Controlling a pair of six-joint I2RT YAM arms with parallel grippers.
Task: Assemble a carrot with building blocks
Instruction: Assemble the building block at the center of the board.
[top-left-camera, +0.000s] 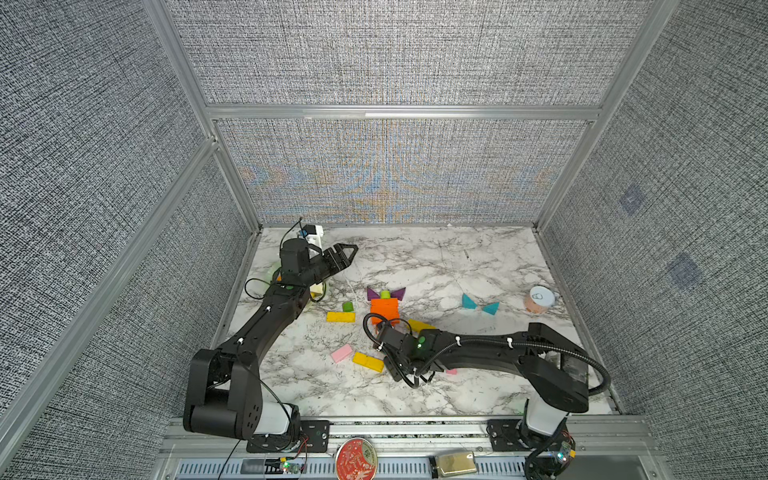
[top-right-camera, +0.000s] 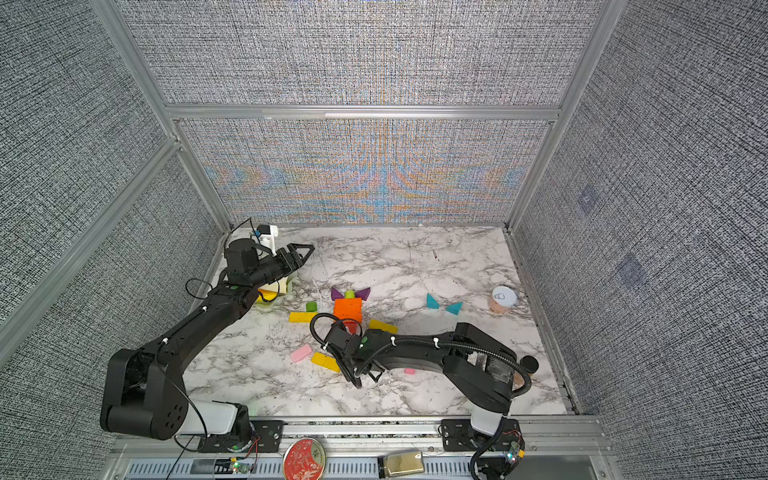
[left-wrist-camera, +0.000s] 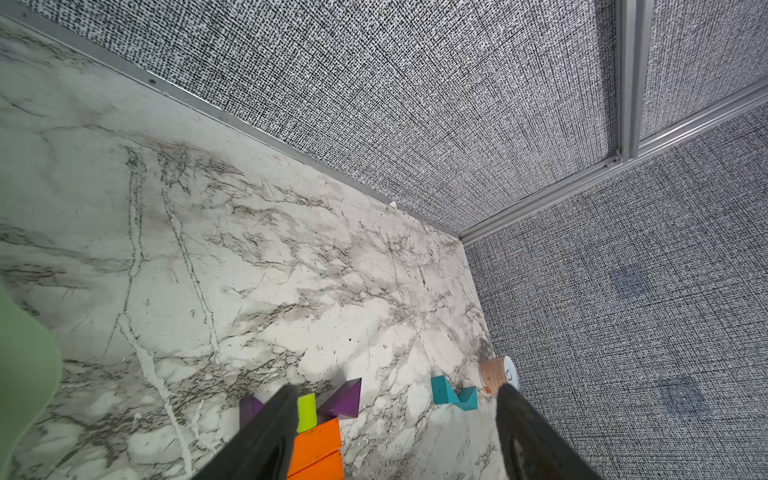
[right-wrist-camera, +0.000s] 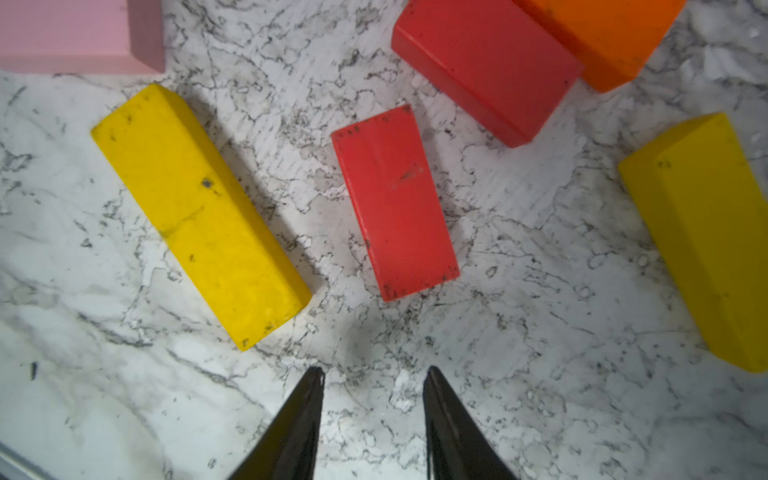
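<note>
Right end effector (right-wrist-camera: 375, 370) hovering over the table (right-wrist-camera: 540, 291), jaws partly apart, gripping nothing. Small red block (right-wrist-camera: 395, 203) lying just ahead of the tips, long axis running roughly along approach. Beyond it, red bar (right-wrist-camera: 486, 70) touching orange blocks (right-wrist-camera: 611, 37). Left end effector (left-wrist-camera: 397, 388) sitting open, empty, much farther off.

Marble table (top-left-camera: 436, 257). Near right wall, peach tub (top-left-camera: 539, 300), white-lidded. Far left, green plate (left-wrist-camera: 25, 361) bearing cream slice (top-right-camera: 281, 286), perhaps bread, mostly hidden. On front rail, red tin (top-left-camera: 356, 459).
</note>
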